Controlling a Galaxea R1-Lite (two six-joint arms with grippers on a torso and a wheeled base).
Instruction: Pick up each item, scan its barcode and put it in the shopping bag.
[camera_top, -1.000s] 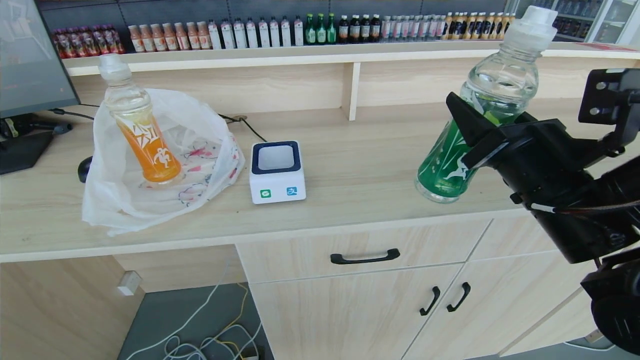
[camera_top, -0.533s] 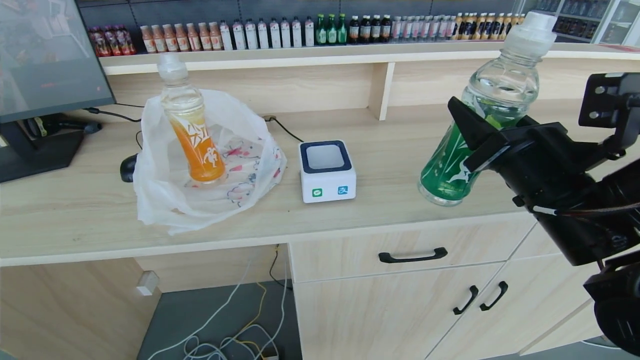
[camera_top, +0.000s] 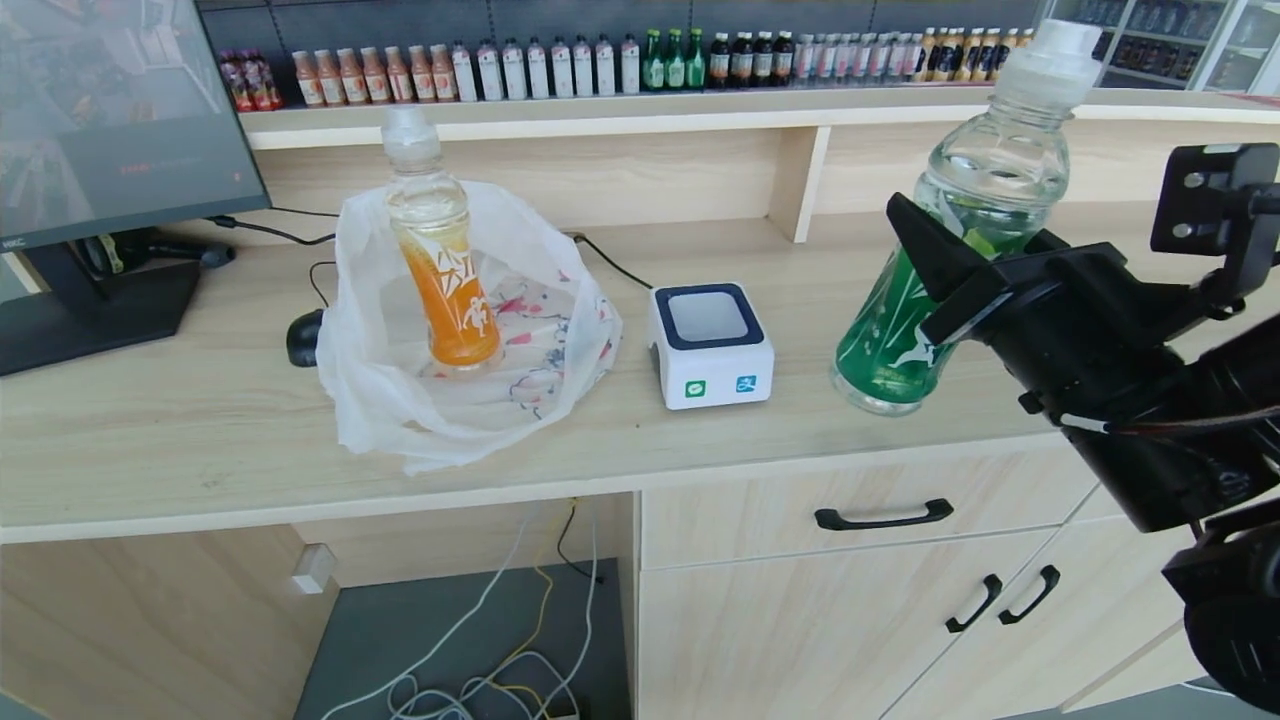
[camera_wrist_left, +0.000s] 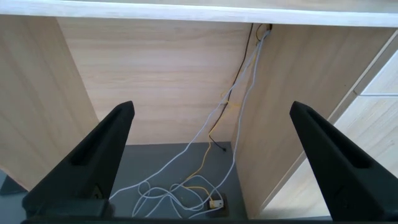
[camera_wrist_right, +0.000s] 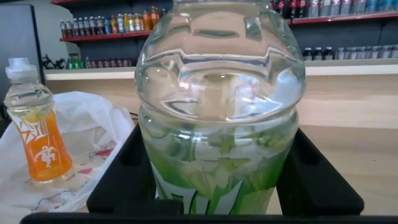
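You are on the second item, at the scanning step. Your right end effector (camera_top: 915, 270) pinches the green bottle (camera_top: 885, 340) around its middle, one finger on each side of the label; the bottle is tilted, its cap leaning away from the scanner (camera_top: 710, 345), and it hangs near the table (camera_top: 200, 420) front edge, well to the right of the scanner. I judge its base to be off the table, though the head view does not settle that. The orange bottle (camera_top: 450, 290) stands upright inside the shopping bag (camera_top: 560, 340), which lies spread on the table just left of the scanner; so one item looks done and this one has neither been scanned nor bagged.

Your left end effector (camera_wrist_left: 214, 168) is spread wide and empty, low down and facing the cables under the table; it plays no part for now.

Next, carry the green bottle leftward until it is over the scanner's window, which faces upward; you cannot see a barcode on the label from here, so expect to roll the wrist until the code meets the glass. Keep the grip firm, since the bottle is smooth and part full. After the scan, go on left to the bag; its mouth is slack and the orange bottle stands in the middle, so aim for the open side nearest the scanner and lower gently, or you may knock the standing bottle over.
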